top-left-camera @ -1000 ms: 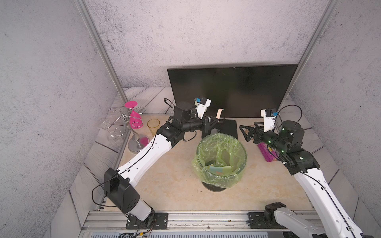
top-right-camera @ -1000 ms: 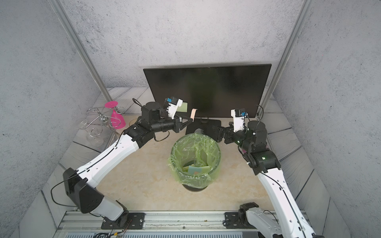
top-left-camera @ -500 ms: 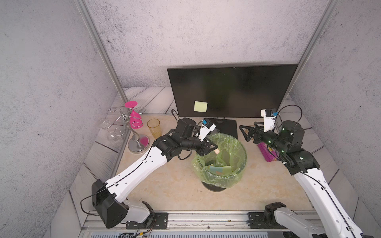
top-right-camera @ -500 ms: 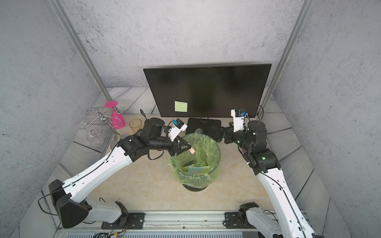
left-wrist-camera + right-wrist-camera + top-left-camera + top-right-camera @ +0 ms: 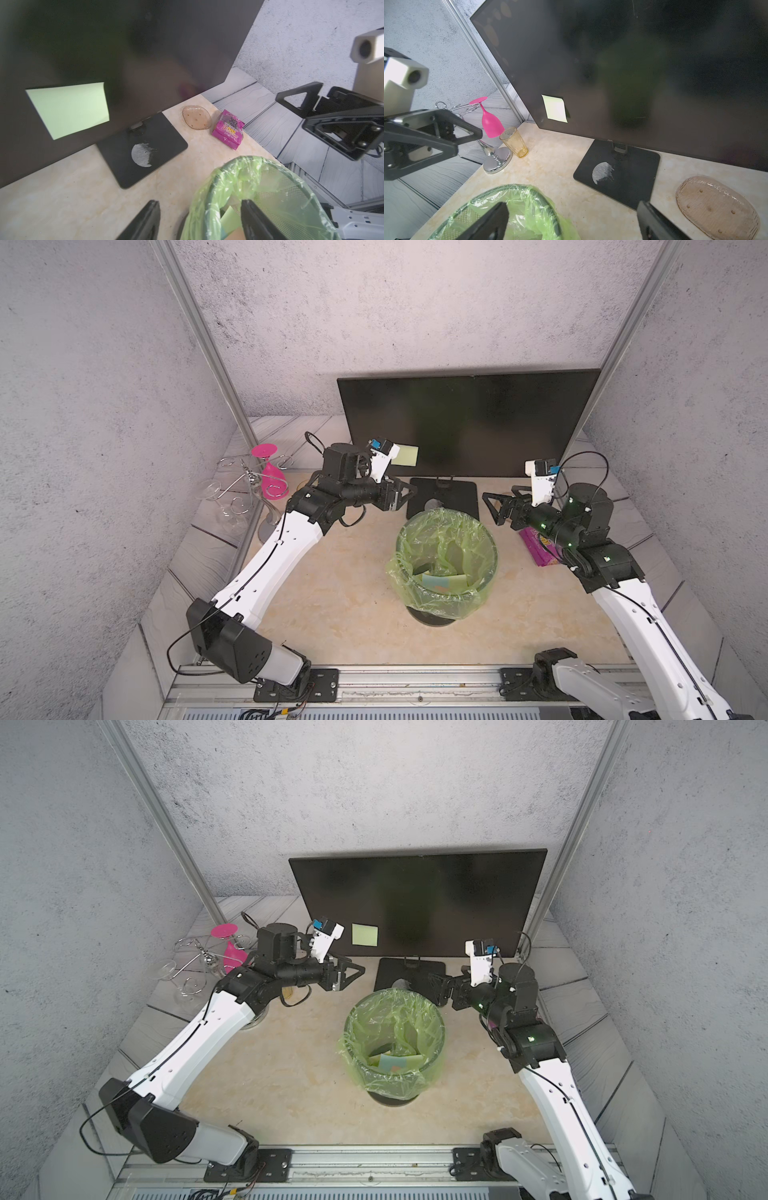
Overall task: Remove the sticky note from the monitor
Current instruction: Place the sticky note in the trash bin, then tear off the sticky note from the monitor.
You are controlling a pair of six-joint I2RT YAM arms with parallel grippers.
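The monitor stands at the back of the table. A pale green sticky note is stuck low on the left of its screen. In a top view the sticky note is partly covered by the left wrist camera. My left gripper hovers open and empty below the note, left of the monitor's base. My right gripper is open and empty, right of the base.
A bin with a green liner stands in front of the monitor's base with several notes inside. A chrome rack with a pink glass and an amber tumbler are at the left. A clear dish and magenta packet lie at the right.
My left arm dipped to the bin's rim with a pale note, its jaws opened, and it has risen back toward the monitor with nothing in them. The right arm has not moved.
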